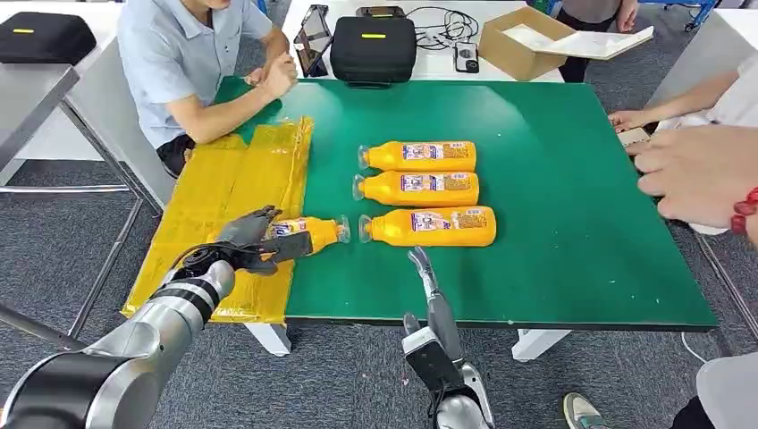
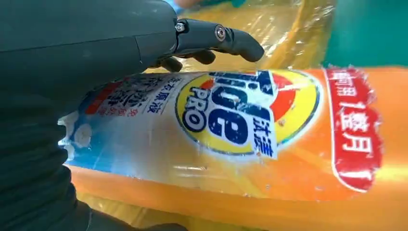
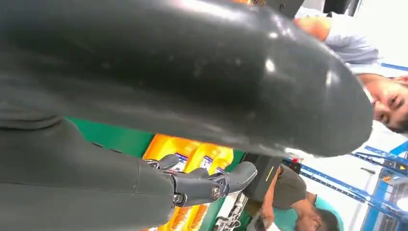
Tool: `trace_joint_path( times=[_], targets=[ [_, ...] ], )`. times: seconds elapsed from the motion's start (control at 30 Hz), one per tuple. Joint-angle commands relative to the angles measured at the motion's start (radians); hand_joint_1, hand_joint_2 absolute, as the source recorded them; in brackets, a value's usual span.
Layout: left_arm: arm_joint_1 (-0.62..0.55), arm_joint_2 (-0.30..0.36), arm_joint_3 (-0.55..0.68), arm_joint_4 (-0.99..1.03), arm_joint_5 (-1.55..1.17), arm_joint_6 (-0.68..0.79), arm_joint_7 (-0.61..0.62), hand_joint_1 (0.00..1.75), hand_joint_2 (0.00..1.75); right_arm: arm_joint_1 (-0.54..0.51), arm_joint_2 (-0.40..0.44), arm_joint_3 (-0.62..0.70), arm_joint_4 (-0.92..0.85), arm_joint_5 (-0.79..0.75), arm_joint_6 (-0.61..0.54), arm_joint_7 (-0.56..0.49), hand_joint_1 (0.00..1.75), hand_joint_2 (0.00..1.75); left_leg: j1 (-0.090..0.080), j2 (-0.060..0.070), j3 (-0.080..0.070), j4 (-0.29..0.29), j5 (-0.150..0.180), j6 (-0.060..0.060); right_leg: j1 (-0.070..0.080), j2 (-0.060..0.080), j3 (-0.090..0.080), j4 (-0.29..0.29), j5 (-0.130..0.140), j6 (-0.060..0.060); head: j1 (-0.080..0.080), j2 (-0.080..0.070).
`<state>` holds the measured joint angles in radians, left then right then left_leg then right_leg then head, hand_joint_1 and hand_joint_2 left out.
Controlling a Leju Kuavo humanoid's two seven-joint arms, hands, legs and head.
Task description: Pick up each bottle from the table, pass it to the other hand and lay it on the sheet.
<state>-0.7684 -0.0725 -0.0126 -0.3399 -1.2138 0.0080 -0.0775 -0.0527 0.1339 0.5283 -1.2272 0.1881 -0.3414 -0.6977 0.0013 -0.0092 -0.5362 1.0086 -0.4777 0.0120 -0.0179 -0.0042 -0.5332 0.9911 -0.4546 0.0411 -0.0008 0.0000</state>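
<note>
Green table [image 1: 572,223] carries a yellow sheet [image 1: 223,179] along its left side and four orange bottles in all, each lying flat, long axis across the table, cap end toward the sheet on all but the one at the left hand. Three bottles [image 1: 420,189] lie stacked in a row just right of the sheet. The fourth bottle [image 1: 315,232] straddles the sheet's right edge, the left hand [image 1: 246,239] open at its base. The right hand [image 1: 429,295] hangs at the table's near edge, fingers apart, holding nothing.
</note>
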Motion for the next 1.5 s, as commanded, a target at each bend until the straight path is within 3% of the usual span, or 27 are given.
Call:
trace_joint_path(
  times=[0.03,0.23,0.6,0.7,0.8,0.83,0.93,1.17,1.27,1.33,1.5],
  targets=[
    [0.051,-0.041,0.07,-0.01,0.153,0.073,-0.189,0.0,1.75,-0.022,-0.023,-0.013,0.044,-0.004,-0.002,0.0,0.0,0.0,0.001,0.001,-0.001,-0.001,0.002,-0.001,0.001,0.001,0.0,-0.002,0.002,-0.001,0.0,0.0],
    [0.101,-0.077,0.071,-0.138,0.289,0.181,-0.325,0.0,1.75,-0.001,-0.03,-0.017,0.021,0.0,-0.017,0.0,0.0,0.0,0.001,0.0,-0.003,0.0,0.002,-0.001,0.001,-0.001,-0.002,-0.001,0.001,-0.001,0.0,0.0],
    [0.122,-0.076,0.045,-0.185,0.347,0.199,-0.357,0.0,1.75,0.004,-0.03,-0.019,0.019,0.002,-0.022,0.0,0.0,0.0,0.002,0.001,-0.007,0.001,0.002,-0.002,0.003,0.001,-0.007,-0.001,0.002,-0.001,0.0,0.0],
    [0.169,-0.078,0.016,-0.308,0.432,0.259,-0.397,0.0,1.75,0.014,-0.034,-0.018,0.005,0.009,-0.052,0.0,0.0,0.0,0.001,0.001,-0.007,0.001,0.001,-0.001,0.002,0.0,-0.007,-0.001,0.001,-0.001,0.0,0.0],
    [0.257,-0.057,-0.062,-0.522,0.645,0.24,-0.415,0.0,1.75,0.028,-0.05,-0.007,-0.043,0.02,-0.156,0.0,0.0,0.0,0.002,0.002,-0.008,0.002,0.001,-0.001,0.003,0.001,-0.008,-0.001,0.002,-0.001,0.0,0.0],
    [0.3,-0.044,-0.093,-0.619,0.738,0.23,-0.418,0.0,1.75,0.025,-0.068,0.001,-0.058,0.037,-0.201,0.0,0.0,1.75,0.002,0.003,-0.008,0.002,0.001,-0.001,0.003,0.002,-0.008,-0.001,0.002,-0.002,0.0,0.0],
    [0.339,-0.031,-0.122,-0.714,0.831,0.211,-0.411,0.0,1.75,0.02,-0.089,-0.021,-0.076,0.034,-0.209,0.0,0.0,1.75,0.002,0.004,-0.008,0.001,0.0,-0.001,0.002,0.003,-0.009,-0.001,0.002,-0.001,0.0,0.0],
    [0.342,-0.031,-0.123,-0.72,0.868,0.208,-0.422,0.0,1.75,0.021,-0.088,-0.027,-0.078,0.049,-0.225,0.0,0.0,1.75,0.001,0.002,-0.009,0.001,0.001,-0.002,0.002,0.002,-0.009,0.0,0.002,-0.001,0.0,0.0],
    [0.401,-0.024,-0.143,-0.85,1.068,0.137,-0.432,0.0,1.75,0.004,-0.106,-0.11,-0.024,0.171,-0.287,0.0,0.0,1.75,0.001,0.002,-0.008,0.001,0.001,-0.001,0.002,0.001,-0.009,-0.001,0.002,-0.001,0.0,0.0],
    [0.454,-0.021,-0.15,-0.944,1.191,0.125,-0.425,0.0,1.75,-0.019,-0.128,-0.194,0.036,0.346,-0.313,0.038,0.0,1.75,0.001,0.002,-0.008,0.0,0.001,-0.001,0.001,0.002,-0.008,-0.001,0.002,-0.001,0.0,0.0],
    [0.564,-0.037,-0.142,-1.064,1.385,0.068,-0.407,0.0,1.75,-0.066,-0.184,-0.315,0.114,0.564,-0.356,0.109,0.0,1.75,0.0,0.004,-0.006,-0.001,0.001,-0.001,0.001,0.003,-0.006,-0.003,0.002,0.0,0.0,0.0]
  ],
)
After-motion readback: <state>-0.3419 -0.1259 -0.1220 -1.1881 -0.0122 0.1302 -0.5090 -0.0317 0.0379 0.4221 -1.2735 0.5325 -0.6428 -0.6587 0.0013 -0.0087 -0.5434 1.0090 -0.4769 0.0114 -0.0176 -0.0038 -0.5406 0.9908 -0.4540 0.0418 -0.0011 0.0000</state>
